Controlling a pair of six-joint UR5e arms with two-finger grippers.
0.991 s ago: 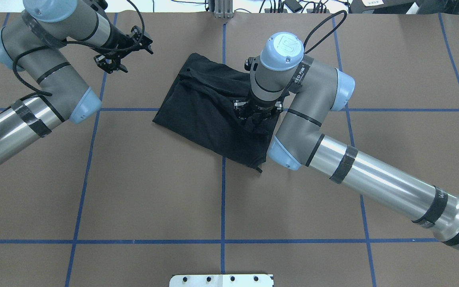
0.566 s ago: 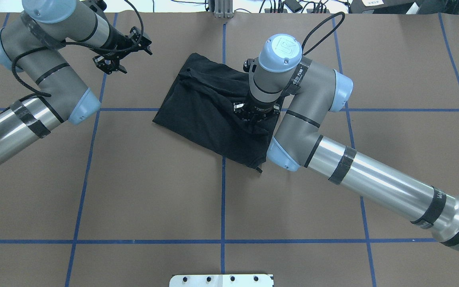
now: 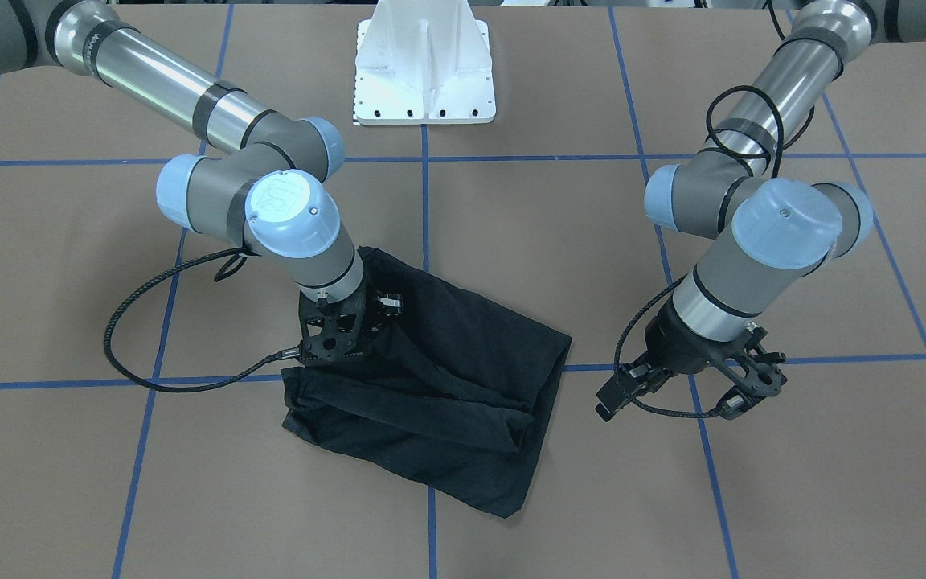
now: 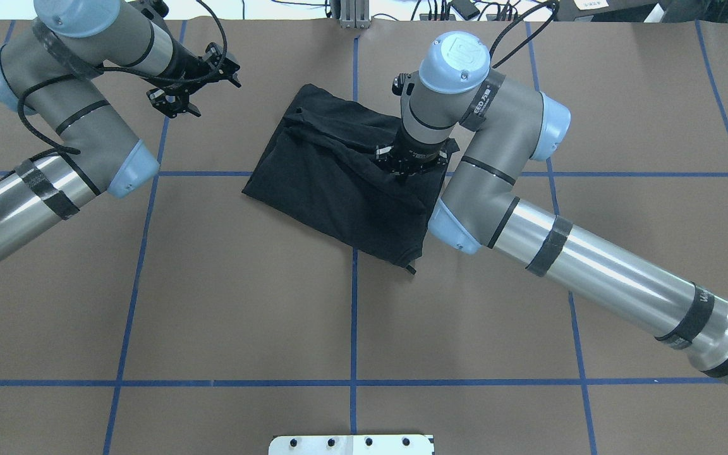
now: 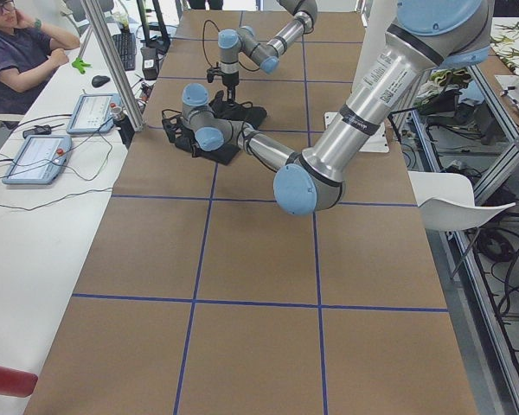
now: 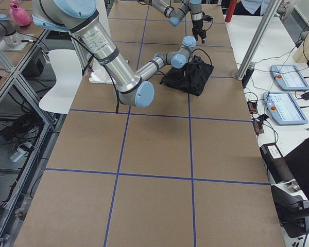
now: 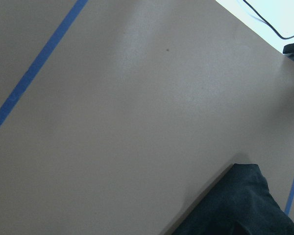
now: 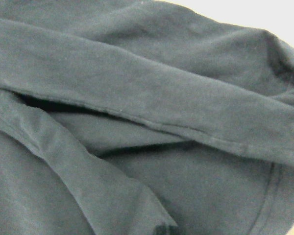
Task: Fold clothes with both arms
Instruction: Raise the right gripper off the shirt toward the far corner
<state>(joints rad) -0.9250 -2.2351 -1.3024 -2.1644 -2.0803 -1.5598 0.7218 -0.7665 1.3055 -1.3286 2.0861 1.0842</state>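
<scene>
1 black T-shirt [image 3: 463, 386] under right gripper [image 3: 340, 338], closure unclear; left gripper [image 3: 682, 396] spread; cap [image 3: 290, 211] perhaps reads "UR".

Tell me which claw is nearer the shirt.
Right. The right claw is down at the shirt, over its folds. The left claw hangs over the table, clear of the shirt's other side.

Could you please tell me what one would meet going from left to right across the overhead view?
left claw → black T-shirt → right arm's silver tube. The right claw sits over the shirt's right part, so I leave it out.
</scene>
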